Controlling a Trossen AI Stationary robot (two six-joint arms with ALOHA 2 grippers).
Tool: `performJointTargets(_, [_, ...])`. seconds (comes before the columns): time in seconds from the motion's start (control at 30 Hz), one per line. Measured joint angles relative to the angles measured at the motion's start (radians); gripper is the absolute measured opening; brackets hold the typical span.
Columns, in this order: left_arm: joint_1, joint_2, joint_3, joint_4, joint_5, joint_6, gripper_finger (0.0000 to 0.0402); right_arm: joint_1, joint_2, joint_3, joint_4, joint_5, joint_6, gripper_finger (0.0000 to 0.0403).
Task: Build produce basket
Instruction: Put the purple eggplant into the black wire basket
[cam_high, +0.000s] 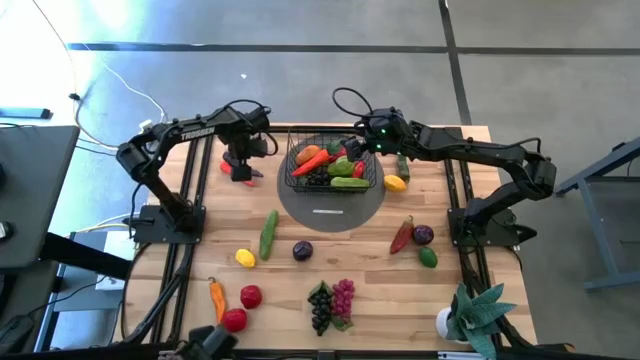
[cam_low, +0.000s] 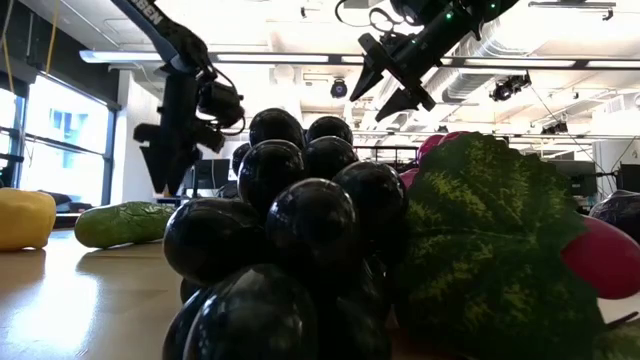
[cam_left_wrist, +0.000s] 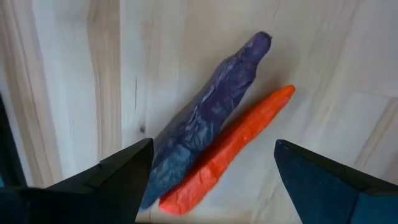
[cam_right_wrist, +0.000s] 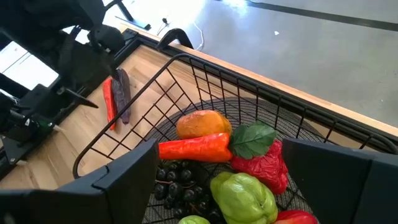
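The black wire basket (cam_high: 330, 165) stands on a grey disc (cam_high: 330, 212) at the table's far middle. It holds an orange fruit (cam_right_wrist: 200, 124), an orange-red pepper (cam_right_wrist: 194, 149), a red pepper (cam_right_wrist: 264, 167), a green pepper (cam_right_wrist: 244, 194) and dark grapes (cam_right_wrist: 177, 183). To its left a purple chili (cam_left_wrist: 208, 115) and an orange-red chili (cam_left_wrist: 233, 149) lie side by side on the wood. My left gripper (cam_left_wrist: 211, 180) points down over them, open, one finger on each side of the pair. My right gripper (cam_right_wrist: 217, 186) hangs open above the basket's far right rim.
Loose produce lies on the near half: a cucumber (cam_high: 268, 233), a lemon (cam_high: 245, 257), black grapes (cam_high: 320, 305), purple grapes (cam_high: 343, 295), tomatoes (cam_high: 250, 296), a red chili (cam_high: 402, 235). A yellow piece (cam_high: 395, 183) lies right of the basket. A potted plant (cam_high: 475, 315) stands at the near right corner.
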Motion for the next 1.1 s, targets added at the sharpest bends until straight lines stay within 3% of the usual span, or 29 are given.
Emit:
performJointTargets(0.47, [0.046, 0.002, -0.024, 0.085, 0.02, 0.081, 0.0326, 0.0, 0.0, 0.0, 0.0, 0.0, 0.0, 0.0323])
performJointTargets(0.73, [0.045, 0.105, -0.024, 0.109, -0.001, 0.068, 0.0326, 0.0, 0.0, 0.0, 0.0, 0.0, 0.0, 0.0323])
performJointTargets(1.1, [0.058, 0.15, -0.024, 0.144, -0.06, 0.061, 0.0317, 0.0, 0.0, 0.0, 0.0, 0.0, 0.0, 0.0323])
